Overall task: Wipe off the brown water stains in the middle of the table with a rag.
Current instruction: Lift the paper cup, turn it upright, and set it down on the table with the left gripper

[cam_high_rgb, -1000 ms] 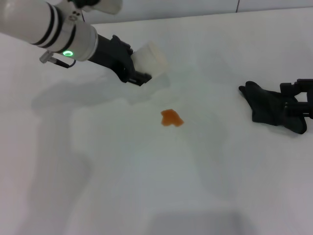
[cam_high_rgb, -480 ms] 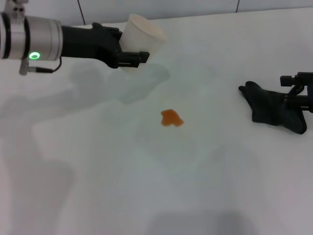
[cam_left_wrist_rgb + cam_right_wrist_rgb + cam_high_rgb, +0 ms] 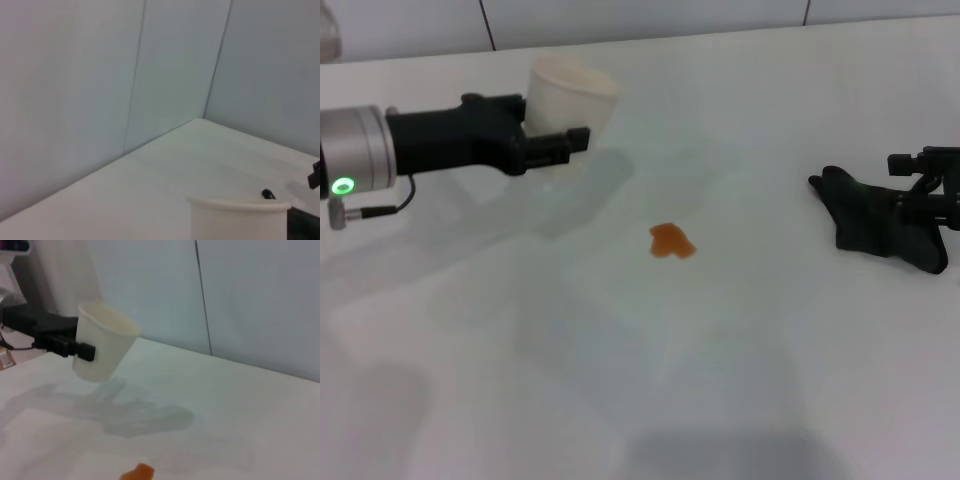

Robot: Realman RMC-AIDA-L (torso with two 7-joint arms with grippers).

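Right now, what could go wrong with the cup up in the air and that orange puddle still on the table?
The left gripper holds the cup tilted above the table. If any liquid is left inside, it might drip and make a new stain.

The brown water stains are not yet wiped, and the rag lies off to the side by the right gripper. Dragging the rag carelessly might smear the puddle wider instead of soaking it up.

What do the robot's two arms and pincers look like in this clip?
The left arm ends in a silver-grey cylindrical wrist with a lit green ring light and a thin dark cable under it. Ahead of that sits a boxy matte-black left pincer with slim straight fingers. Only the black, angular right pincer shows at the picture's edge.
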